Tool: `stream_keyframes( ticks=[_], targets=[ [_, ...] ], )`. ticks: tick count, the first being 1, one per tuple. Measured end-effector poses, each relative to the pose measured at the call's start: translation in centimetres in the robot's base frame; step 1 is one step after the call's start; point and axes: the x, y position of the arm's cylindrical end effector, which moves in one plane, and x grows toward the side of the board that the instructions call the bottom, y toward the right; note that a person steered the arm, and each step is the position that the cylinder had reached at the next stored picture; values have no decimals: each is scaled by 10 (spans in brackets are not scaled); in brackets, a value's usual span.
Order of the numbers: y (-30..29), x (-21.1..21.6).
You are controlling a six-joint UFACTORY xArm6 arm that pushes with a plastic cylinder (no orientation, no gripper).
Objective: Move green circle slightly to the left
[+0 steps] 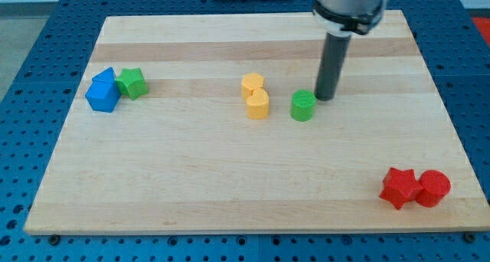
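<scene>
My tip [327, 99] just right of green circle [303, 106], prob touching.

Rod upright, my tip [326, 99] prob. on board

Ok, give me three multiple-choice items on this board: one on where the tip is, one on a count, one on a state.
1. Where is my tip relative to the green circle?
A. just to its right and slightly above in the view
B. far to its left
C. at the view's bottom edge

2. How many red blocks are on the board?
A. one
B. two
C. four

3. How do the red star and red circle sit?
A. stacked
B. at opposite corners
C. side by side, touching or nearly so

Answers: 1 A, the rod ends beside the circle's right edge. 2 B, only the star and circle are red. 3 C, they sit together at the view's bottom right.
</scene>
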Motion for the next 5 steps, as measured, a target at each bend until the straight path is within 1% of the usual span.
stream_keyframes(
  ticks=[1, 3, 4, 5],
  targets=[
    [-34, 5],
    [-56, 69],
    [-34, 42],
    [21, 28]
  ],
)
